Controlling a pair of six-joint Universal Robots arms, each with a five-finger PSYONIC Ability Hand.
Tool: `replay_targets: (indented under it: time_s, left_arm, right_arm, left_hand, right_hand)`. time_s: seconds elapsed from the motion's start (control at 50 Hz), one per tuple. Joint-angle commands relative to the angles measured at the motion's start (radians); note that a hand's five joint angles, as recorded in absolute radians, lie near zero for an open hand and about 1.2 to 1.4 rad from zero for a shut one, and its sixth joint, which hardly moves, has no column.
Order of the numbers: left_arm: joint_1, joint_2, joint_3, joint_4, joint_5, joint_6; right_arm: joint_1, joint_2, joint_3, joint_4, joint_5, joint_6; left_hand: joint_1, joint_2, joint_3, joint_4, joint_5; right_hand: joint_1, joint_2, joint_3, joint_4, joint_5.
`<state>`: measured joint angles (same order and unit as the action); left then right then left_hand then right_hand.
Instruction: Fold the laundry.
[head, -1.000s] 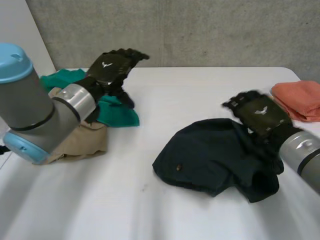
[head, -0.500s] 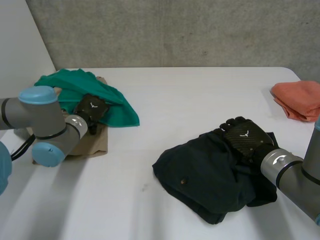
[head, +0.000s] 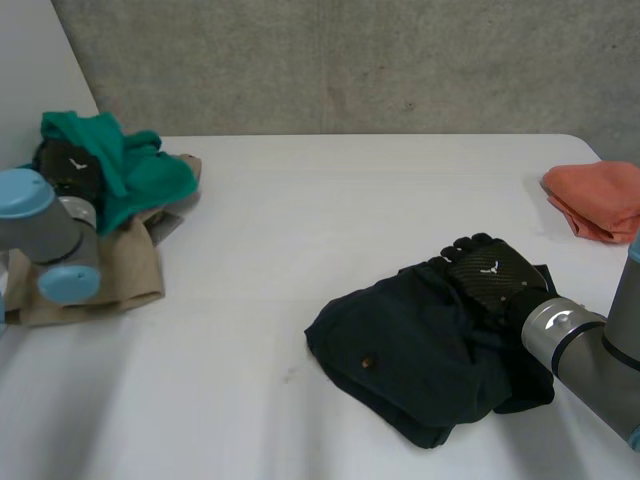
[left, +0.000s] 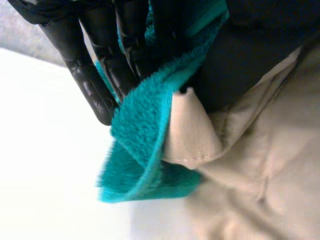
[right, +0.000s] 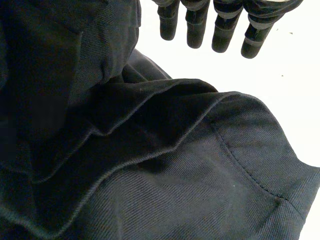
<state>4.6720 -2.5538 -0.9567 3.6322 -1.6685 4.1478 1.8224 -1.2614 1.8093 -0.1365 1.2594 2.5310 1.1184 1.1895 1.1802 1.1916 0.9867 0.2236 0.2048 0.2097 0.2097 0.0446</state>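
Note:
A teal towel (head: 130, 170) is bunched at the table's far left, lifted over a tan garment (head: 105, 275). My left hand (head: 65, 165) is curled into the towel and holds it; in the left wrist view its fingers (left: 95, 85) pinch the teal towel (left: 145, 130) just above a fold of the tan garment (left: 250, 165). A dark navy garment (head: 410, 345) lies crumpled at the front right. My right hand (head: 490, 280) rests flat on its right side, fingers (right: 220, 30) reaching past the navy garment's edge.
An orange cloth (head: 598, 198) lies folded at the table's far right edge. A grey wall runs behind the white table (head: 330, 210).
My left hand has closed on the teal towel and pulled it up and to the left. The right hand has settled onto the navy garment and stayed there.

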Motion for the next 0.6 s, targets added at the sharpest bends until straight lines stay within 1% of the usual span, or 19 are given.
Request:
replay_targets:
  time_s: [0.02,0.08,0.1,0.12,0.14,0.16,0.18,0.24,0.3,0.32,0.38,0.4,0.46,0.48,0.54,0.56,0.6]
  left_arm:
    - [0.028,-0.006,0.003,0.005,0.009,0.02]
    - [0.019,-0.003,-0.031,0.003,0.01,0.015]
    - [0.011,0.007,-0.065,0.005,0.012,0.011]
    - [0.011,0.007,-0.065,0.005,0.012,0.011]
    - [-0.013,0.042,-0.114,0.005,0.013,-0.009]
    - [-0.028,0.07,-0.134,0.005,0.013,-0.026]
    - [-0.057,0.13,-0.173,0.005,0.015,-0.055]
    - [-0.091,0.236,-0.264,0.003,0.015,-0.121]
    - [-0.11,0.334,-0.333,-0.007,0.015,-0.175]
    - [-0.124,0.398,-0.374,-0.014,0.016,-0.21]
    - [-0.157,0.492,-0.439,-0.033,0.018,-0.265]
    - [-0.183,0.553,-0.482,-0.056,0.019,-0.299]
    - [-0.223,0.639,-0.539,-0.099,0.03,-0.346]
    - [-0.257,0.69,-0.575,-0.136,0.047,-0.375]
    - [-0.317,0.748,-0.625,-0.193,0.085,-0.423]
    - [-0.358,0.779,-0.652,-0.228,0.111,-0.461]
    - [-0.401,0.796,-0.672,-0.262,0.133,-0.506]
  right_arm:
    - [-0.002,-0.001,-0.002,0.0,0.0,0.0]
    - [-0.005,-0.001,-0.004,0.0,0.0,0.0]
    - [-0.008,-0.003,-0.005,0.0,0.0,0.002]
    - [-0.009,-0.003,-0.007,0.0,0.0,0.002]
    - [-0.011,-0.007,-0.01,0.001,0.0,0.002]
    - [-0.012,-0.013,-0.01,0.001,0.0,0.002]
    - [-0.014,-0.018,-0.016,0.003,-0.001,0.003]
    - [-0.012,-0.059,-0.022,0.008,0.003,0.003]
    - [-0.008,-0.108,-0.025,0.015,0.002,0.012]
    - [-0.006,-0.14,-0.027,0.018,0.0,0.018]
    - [-0.005,-0.19,-0.033,0.04,0.002,0.017]
    - [-0.012,-0.22,-0.048,0.069,0.0,0.018]
    - [-0.014,-0.263,-0.083,0.138,-0.002,0.02]
    - [-0.014,-0.288,-0.114,0.197,-0.006,0.02]
    - [-0.023,-0.308,-0.183,0.314,-0.009,0.018]
    - [-0.029,-0.308,-0.201,0.339,-0.008,0.018]
    - [-0.047,-0.309,-0.235,0.385,-0.006,0.011]
  left_hand:
    - [0.278,0.207,0.216,0.205,0.235]
    - [0.278,0.207,0.216,0.205,0.235]
    - [-0.015,-0.086,-0.077,-0.088,-0.058]
    - [-0.018,-0.089,-0.08,-0.091,-0.061]
    - [-0.623,-0.694,-0.685,-0.696,-0.666]
    - [-0.774,-0.845,-0.836,-0.847,-0.817]
    - [-0.813,-0.885,-0.875,-0.887,-0.856]
    - [-0.878,-0.949,-0.94,-0.951,-0.921]
    - [-0.878,-0.95,-0.94,-0.952,-0.921]
    - [-0.878,-0.95,-0.94,-0.952,-0.921]
    - [-0.876,-0.947,-0.937,-0.949,-0.918]
    - [-0.873,-0.944,-0.934,-0.946,-0.915]
    - [-0.876,-0.947,-0.937,-0.949,-0.918]
    - [-0.878,-0.95,-0.94,-0.952,-0.921]
    - [-0.881,-0.953,-0.943,-0.955,-0.924]
    - [-0.881,-0.953,-0.943,-0.955,-0.924]
    - [-0.881,-0.953,-0.943,-0.955,-0.924]
  right_hand:
    - [-0.049,-0.03,-0.035,-0.035,-0.045]
    - [-0.049,-0.03,-0.035,-0.035,-0.045]
    - [-0.049,-0.03,-0.035,-0.035,-0.045]
    - [-0.049,-0.03,-0.035,-0.035,-0.045]
    - [-0.049,-0.03,-0.035,-0.035,-0.045]
    - [-0.049,-0.03,-0.035,-0.035,-0.045]
    - [-0.049,-0.03,-0.035,-0.035,-0.045]
    - [-0.049,-0.03,-0.035,-0.035,-0.045]
    - [-0.049,-0.03,-0.035,-0.035,-0.045]
    - [-0.049,-0.03,-0.035,-0.035,-0.045]
    - [-0.049,-0.03,-0.035,-0.035,-0.045]
    - [-0.049,-0.03,-0.035,-0.035,-0.045]
    - [-0.049,-0.03,-0.035,-0.035,-0.045]
    - [-0.049,-0.03,-0.035,-0.035,-0.045]
    - [-0.049,-0.03,-0.035,-0.035,-0.045]
    - [-0.049,-0.03,-0.035,-0.035,-0.045]
    - [-0.049,-0.03,-0.035,-0.035,-0.045]
